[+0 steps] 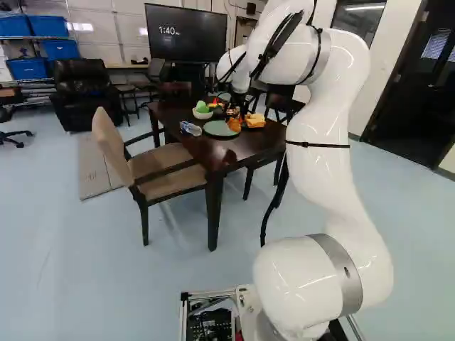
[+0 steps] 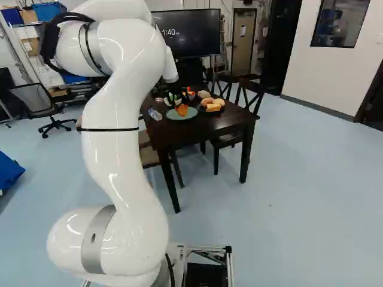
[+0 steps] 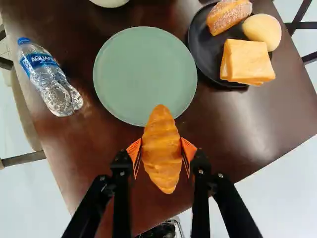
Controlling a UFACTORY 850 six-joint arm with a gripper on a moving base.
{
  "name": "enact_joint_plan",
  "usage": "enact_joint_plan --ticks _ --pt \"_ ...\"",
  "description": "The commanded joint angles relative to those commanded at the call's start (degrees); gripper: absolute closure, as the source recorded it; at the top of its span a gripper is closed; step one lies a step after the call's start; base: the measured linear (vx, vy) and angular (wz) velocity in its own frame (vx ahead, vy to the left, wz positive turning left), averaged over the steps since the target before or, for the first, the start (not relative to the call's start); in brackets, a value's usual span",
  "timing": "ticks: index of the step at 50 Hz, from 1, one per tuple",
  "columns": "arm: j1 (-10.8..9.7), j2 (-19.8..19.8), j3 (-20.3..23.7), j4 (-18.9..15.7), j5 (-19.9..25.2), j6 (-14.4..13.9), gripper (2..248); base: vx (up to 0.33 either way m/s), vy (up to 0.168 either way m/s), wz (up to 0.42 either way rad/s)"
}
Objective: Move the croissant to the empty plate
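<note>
Gripping a croissant [image 3: 162,151] by both sides, your pincer [image 2: 180,106] carries the pastry at the near edge of a green plate [image 3: 144,74] on a dark wooden surface [image 3: 94,144]. The croissant's far tip overlaps the plate's rim in your wrist view; it hangs clearly above the table. Crowding one side of that plate is a black plate [image 3: 204,54], so near that you cannot tell whether the rims touch. It bears a dusted roll [image 3: 229,16], a pale round bun [image 3: 262,30] and a squarish orange-yellow sandwich [image 3: 247,62]. On the other side, apart from the green plate, a clear water bottle [image 3: 49,77] lies on its side near the surface's edge. Beyond the green plate, you see a pale bowl [image 1: 202,115] with something green in it. A padded armchair [image 1: 110,148] stands along the surface at the left of your left base view, and a large screen [image 1: 186,33] lights the background.
</note>
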Motion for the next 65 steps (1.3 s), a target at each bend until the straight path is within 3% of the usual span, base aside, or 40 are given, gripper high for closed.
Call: enact_joint_plan --ticks 65 --pt "0.0 0.0 0.0 0.0 0.0 0.0 124 0.041 0.002 -0.004"
